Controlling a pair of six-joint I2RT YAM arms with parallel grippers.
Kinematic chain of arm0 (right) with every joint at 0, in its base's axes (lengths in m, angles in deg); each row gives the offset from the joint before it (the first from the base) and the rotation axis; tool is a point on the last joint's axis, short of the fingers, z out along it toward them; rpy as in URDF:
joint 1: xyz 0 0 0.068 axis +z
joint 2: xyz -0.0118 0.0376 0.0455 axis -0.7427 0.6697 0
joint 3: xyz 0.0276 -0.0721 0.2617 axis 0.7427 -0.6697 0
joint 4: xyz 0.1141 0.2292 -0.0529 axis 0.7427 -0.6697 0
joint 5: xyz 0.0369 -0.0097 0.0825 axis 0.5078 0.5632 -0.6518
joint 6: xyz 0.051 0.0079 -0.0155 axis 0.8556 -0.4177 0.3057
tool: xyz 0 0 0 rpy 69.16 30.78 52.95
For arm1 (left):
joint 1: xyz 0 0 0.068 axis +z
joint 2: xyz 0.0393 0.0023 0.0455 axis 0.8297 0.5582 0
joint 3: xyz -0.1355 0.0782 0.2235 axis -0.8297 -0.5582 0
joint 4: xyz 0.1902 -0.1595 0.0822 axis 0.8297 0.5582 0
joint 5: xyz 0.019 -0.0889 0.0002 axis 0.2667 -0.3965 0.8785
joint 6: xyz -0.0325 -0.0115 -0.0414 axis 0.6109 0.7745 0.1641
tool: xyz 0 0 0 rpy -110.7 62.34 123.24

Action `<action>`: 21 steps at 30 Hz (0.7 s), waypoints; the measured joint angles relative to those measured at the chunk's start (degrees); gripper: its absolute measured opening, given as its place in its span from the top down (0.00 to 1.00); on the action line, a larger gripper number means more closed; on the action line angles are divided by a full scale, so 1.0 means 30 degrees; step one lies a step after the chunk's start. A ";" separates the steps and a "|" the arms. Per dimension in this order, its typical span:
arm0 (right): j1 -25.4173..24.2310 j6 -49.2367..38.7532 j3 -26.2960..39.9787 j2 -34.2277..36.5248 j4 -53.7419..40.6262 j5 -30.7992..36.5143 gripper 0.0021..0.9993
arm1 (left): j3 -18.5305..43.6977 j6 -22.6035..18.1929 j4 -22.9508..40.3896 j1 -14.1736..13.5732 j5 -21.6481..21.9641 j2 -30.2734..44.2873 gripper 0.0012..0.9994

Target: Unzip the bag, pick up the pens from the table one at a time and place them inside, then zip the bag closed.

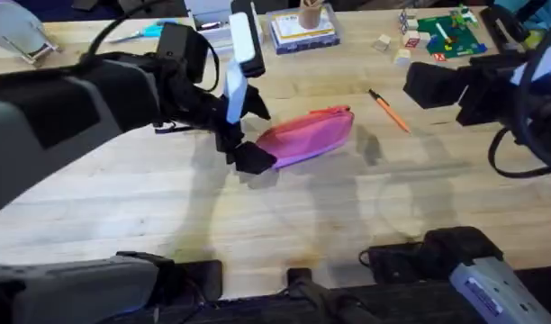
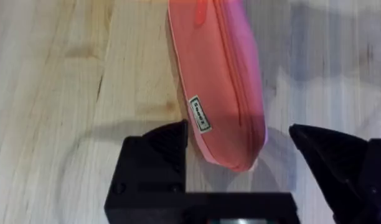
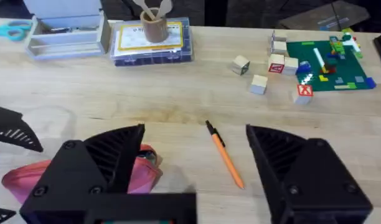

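Pink bag (image 1: 307, 137) lies flat on the wooden desk (image 1: 167, 198), near the middle, long axis running slightly uphill toward the far right. Zipper along its top edge looks closed as far as I can tell.

Left claw (image 1: 244, 144) is down at the bag's near-left end. Left wrist view: black fingers (image 2: 154, 155) spread wide, the rounded end of the bag (image 2: 218, 81) lying between them, not pinched. A small white label on the fabric sits just beside one finger.

Orange pen (image 1: 389, 111) with black tip rests on the desk just right of the bag, apart from it.

Right claw (image 3: 197, 180) hangs above the desk with fingers (image 3: 290, 162) wide apart, holding nothing; pen (image 3: 225, 154) seen between them, bag end (image 3: 141, 171) partly behind one finger.
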 joint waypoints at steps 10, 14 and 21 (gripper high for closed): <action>0.0000 0.0000 0.0000 0.0000 0.0000 0.0000 0.00 | 0.0007 0.0000 -0.0086 -0.0013 -0.0131 0.0536 0.01; 0.0000 0.0000 0.0000 0.0000 0.0007 0.0000 0.00 | 0.0007 0.0007 -0.0148 -0.0013 -0.0131 0.0538 0.01; 0.0000 0.0306 0.0000 0.0000 -0.0229 -0.0100 0.00 | 0.0015 -0.0028 -0.0307 -0.0016 -0.0121 0.0543 0.91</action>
